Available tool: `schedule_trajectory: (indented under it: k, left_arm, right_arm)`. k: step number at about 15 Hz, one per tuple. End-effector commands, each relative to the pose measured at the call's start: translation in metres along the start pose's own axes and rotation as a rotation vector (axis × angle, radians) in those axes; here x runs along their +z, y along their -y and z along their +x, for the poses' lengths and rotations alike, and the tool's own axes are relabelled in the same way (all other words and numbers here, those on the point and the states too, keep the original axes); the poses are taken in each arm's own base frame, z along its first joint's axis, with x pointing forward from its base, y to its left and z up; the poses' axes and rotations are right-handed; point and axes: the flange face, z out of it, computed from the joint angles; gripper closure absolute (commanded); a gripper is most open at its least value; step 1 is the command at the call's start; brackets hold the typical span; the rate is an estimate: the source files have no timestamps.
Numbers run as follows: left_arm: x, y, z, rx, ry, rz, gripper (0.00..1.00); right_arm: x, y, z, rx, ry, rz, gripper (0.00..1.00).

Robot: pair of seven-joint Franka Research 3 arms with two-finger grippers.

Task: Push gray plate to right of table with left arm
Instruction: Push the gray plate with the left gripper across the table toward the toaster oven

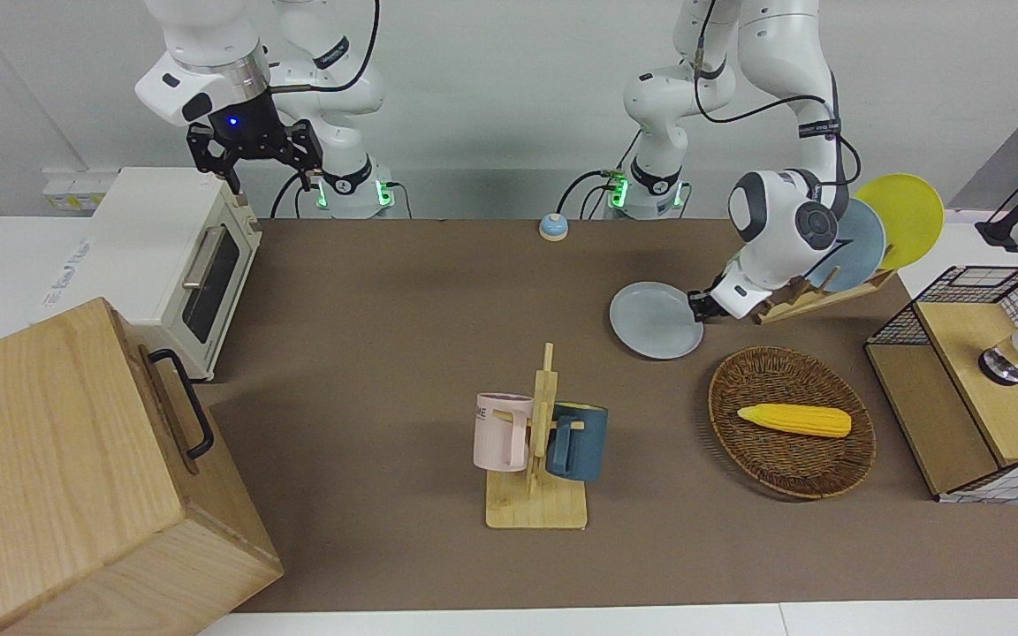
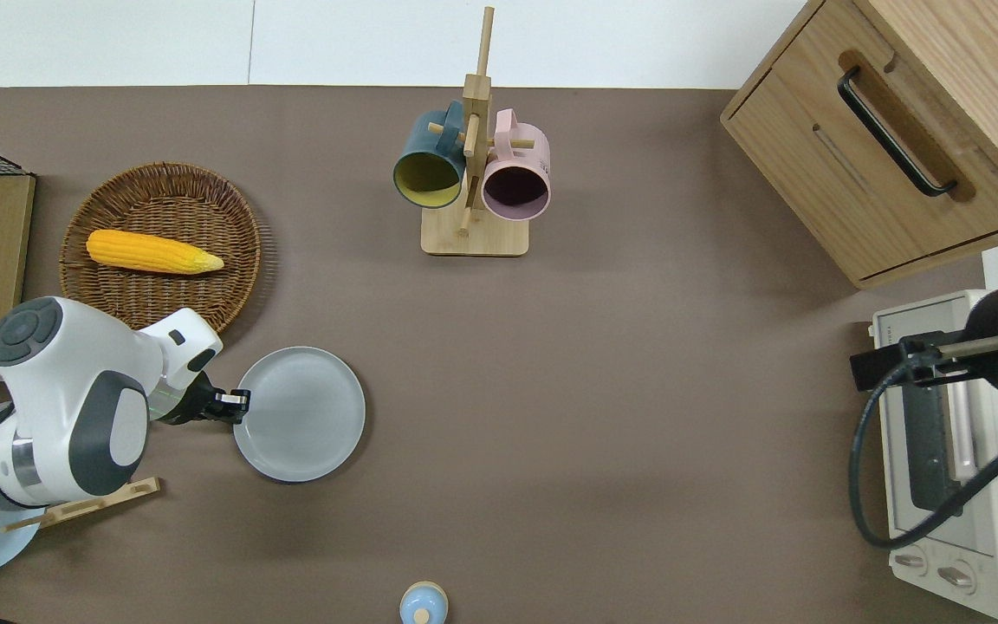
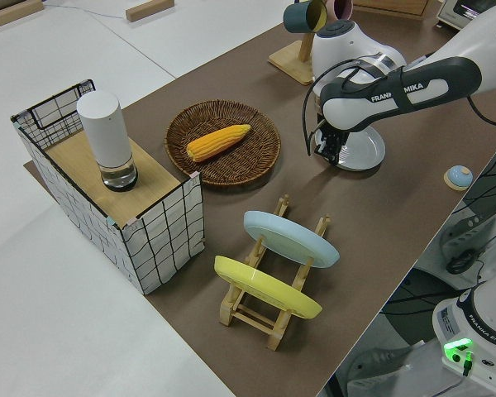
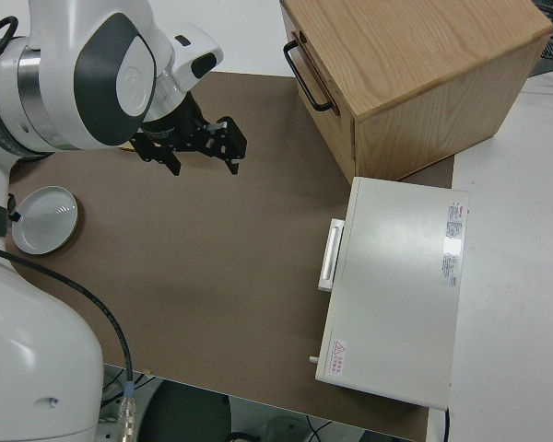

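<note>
The gray plate lies flat on the brown table, nearer to the robots than the wicker basket. It also shows in the front view, the left side view and the right side view. My left gripper is low at the table and touches the plate's rim on the side toward the left arm's end; it also shows in the front view. My right gripper is open, empty and parked.
A wicker basket holds a corn cob. A wooden rack holds a sky-blue plate and a yellow plate. A mug stand, a small bell, a toaster oven and a wooden cabinet also stand here.
</note>
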Motion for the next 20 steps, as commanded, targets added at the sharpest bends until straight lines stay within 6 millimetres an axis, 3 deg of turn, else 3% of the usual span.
schedule_trajectory:
  k: [1,8,11,20]
  left_arm:
    - [0.021,-0.052,-0.011,-0.045,0.022,-0.016,1.0]
    - [0.036,-0.176,-0.05,-0.107,-0.01,-0.061,1.0]
    - [0.038,-0.218,-0.067,-0.142,-0.041,-0.094,1.0]
    - [0.067,-0.3,-0.089,-0.233,-0.122,-0.223,1.0]
  right_arm:
    - [-0.002,0.0,-0.004,-0.006,0.001,-0.001,0.005]
    - [-0.003,0.0,-0.004,-0.007,0.0,0.001,0.005]
    - [-0.003,0.0,-0.004,-0.006,0.0,-0.001,0.007]
    - [-0.003,0.0,-0.004,-0.007,0.0,0.001,0.005]
